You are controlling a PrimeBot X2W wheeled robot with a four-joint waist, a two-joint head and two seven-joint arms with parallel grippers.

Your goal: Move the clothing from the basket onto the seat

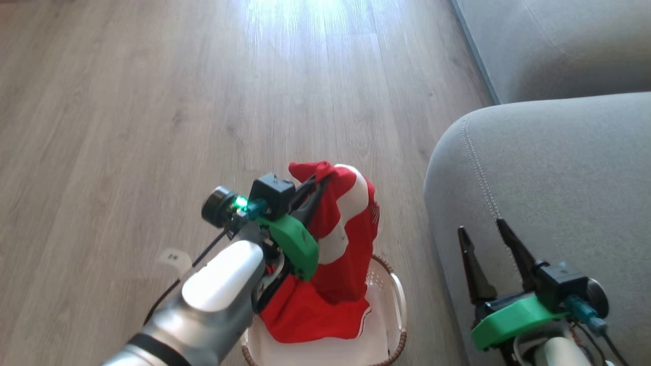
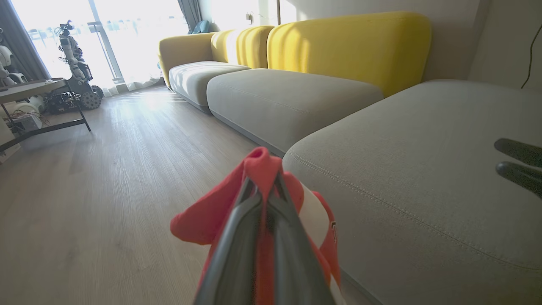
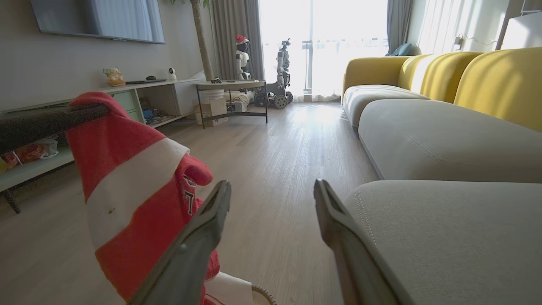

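We see our left gripper [image 1: 321, 182] clenched on the red-and-white garment [image 1: 351, 229], which hangs down into the basket [image 1: 401, 297] beside the grey seat [image 1: 559, 168]; our right gripper [image 1: 481, 225] hovers released over that seat

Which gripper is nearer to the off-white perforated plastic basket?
Left. The left gripper is above the basket, pinching red clothing; the right gripper is beside it, over the grey fabric seat.

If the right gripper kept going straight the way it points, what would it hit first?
Probably nothing soon: the open right gripper points along the wooden floor, between the hanging clothing and the seat, whose edge lies close beside one finger. Depth is unclear.
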